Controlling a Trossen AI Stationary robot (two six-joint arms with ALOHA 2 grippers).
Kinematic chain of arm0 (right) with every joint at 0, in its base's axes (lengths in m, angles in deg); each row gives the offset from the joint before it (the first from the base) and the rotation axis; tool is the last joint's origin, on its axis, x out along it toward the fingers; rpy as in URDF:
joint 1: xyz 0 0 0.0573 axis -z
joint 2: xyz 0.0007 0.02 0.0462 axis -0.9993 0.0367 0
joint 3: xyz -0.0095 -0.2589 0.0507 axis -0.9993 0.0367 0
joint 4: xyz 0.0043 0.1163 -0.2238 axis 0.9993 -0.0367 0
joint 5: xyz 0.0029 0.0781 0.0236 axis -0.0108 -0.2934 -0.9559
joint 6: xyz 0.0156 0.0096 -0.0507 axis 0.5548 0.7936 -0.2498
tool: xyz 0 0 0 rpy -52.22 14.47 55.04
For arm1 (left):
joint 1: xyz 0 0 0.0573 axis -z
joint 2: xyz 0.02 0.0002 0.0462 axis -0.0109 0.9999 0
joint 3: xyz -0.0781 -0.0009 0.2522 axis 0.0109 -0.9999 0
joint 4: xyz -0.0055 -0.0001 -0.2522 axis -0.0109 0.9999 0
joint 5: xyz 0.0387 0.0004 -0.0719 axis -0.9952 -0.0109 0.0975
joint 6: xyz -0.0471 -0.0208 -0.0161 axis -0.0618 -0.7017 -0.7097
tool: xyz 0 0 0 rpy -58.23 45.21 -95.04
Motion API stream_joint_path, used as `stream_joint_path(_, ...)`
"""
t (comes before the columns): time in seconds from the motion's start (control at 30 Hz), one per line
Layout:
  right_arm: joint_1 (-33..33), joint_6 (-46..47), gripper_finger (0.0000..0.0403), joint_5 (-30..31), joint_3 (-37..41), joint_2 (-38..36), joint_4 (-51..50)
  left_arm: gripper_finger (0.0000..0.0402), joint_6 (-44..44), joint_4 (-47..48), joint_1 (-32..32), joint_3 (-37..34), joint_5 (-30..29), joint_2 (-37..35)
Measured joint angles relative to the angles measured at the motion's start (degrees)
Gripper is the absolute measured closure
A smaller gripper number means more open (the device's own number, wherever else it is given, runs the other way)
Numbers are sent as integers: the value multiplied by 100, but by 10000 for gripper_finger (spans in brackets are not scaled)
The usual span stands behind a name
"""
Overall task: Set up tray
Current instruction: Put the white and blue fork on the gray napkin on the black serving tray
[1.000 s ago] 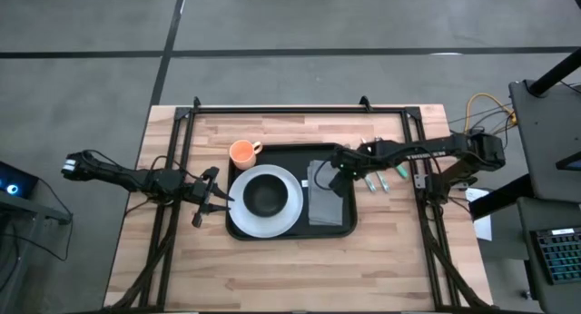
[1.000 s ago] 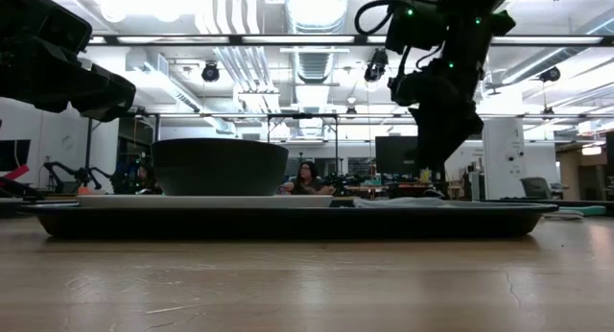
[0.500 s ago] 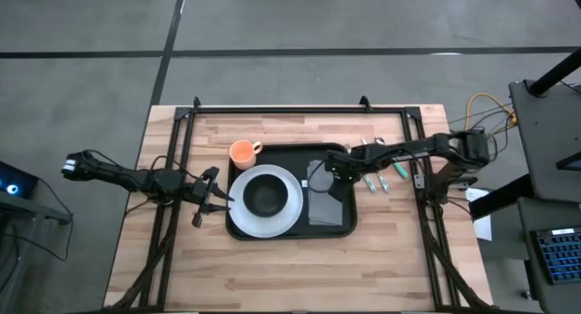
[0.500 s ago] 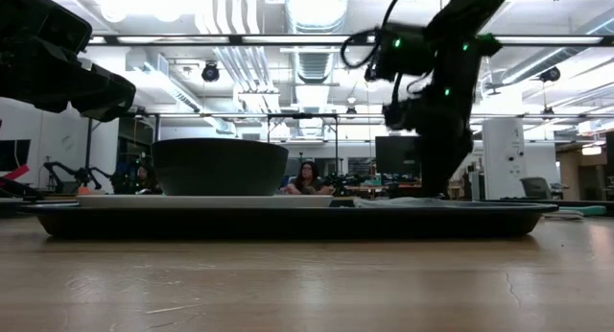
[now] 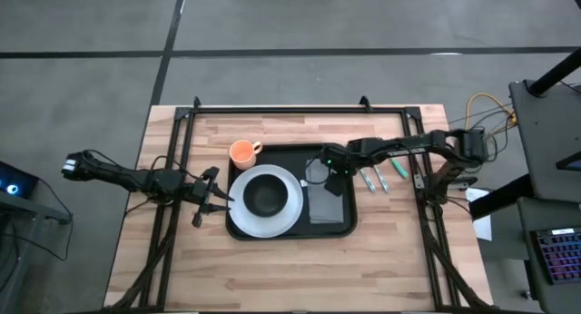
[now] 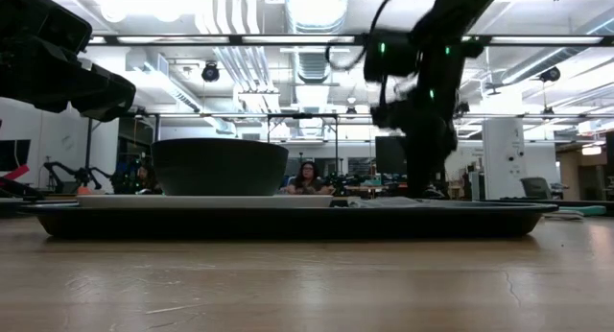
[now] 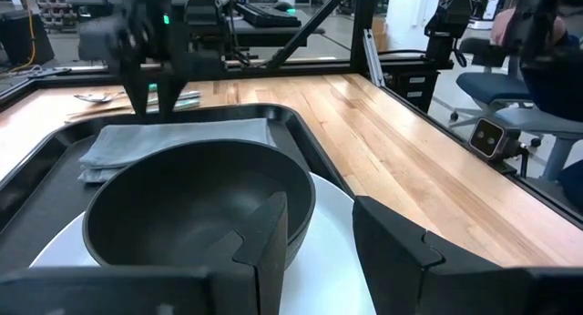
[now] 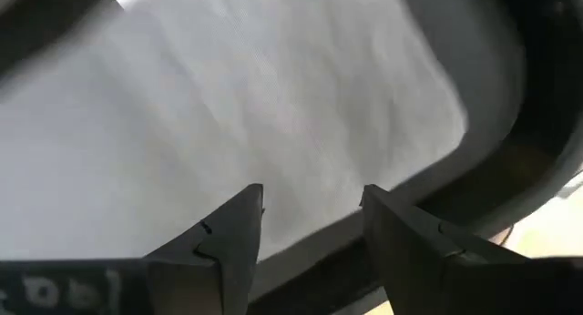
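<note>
The black tray (image 5: pixel 289 153) lies mid-table. On it sits a white plate (image 5: pixel 238 214) carrying a black bowl (image 5: pixel 265 197), with a grey folded napkin (image 5: pixel 325 203) flat on its right part. An orange cup (image 5: pixel 242 152) stands at the tray's far-left corner. My right gripper (image 5: pixel 327 171) is open and points down over the napkin's far end (image 8: pixel 273 106), close to the tray rim (image 8: pixel 510 169). My left gripper (image 5: pixel 215 198) is open and waits just left of the tray, facing the bowl (image 7: pixel 191 197). My right gripper hangs open, pointing down from above, with its fingertips (image 8: pixel 246 210) low over the napkin's far end. Whether they touch the cloth, I cannot tell. My left gripper touches nothing.
Cutlery with green handles (image 5: pixel 374 178) lies on the wood just right of the tray. Black frame rails run along the table's far, left and right sides. Bare wood shows along the near side of the table.
My right gripper has moved slightly down, staying low over the far end of the napkin. The napkin, plate, bowl and cup have kept their places.
</note>
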State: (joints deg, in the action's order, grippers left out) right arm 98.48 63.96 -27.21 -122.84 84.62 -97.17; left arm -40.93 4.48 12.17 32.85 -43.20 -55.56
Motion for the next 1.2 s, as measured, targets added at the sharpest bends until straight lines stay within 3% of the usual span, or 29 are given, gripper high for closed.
stream_joint_path(0.2,-6,233,225,25,-13,-502,-163,293,0,-1,1,0,1,0)
stream_joint_path(0.47,23,1360,225,468,-11,-1119,-1133,293,1,-1,-1,0,1,0)
stream_joint_path(0.9,20,1033,225,362,-11,-1545,-599,293,2,-2,-1,0,1,0)
stream_joint_path(1.2,19,891,225,115,-11,-1510,-1173,293,2,0,1,0,1,0)
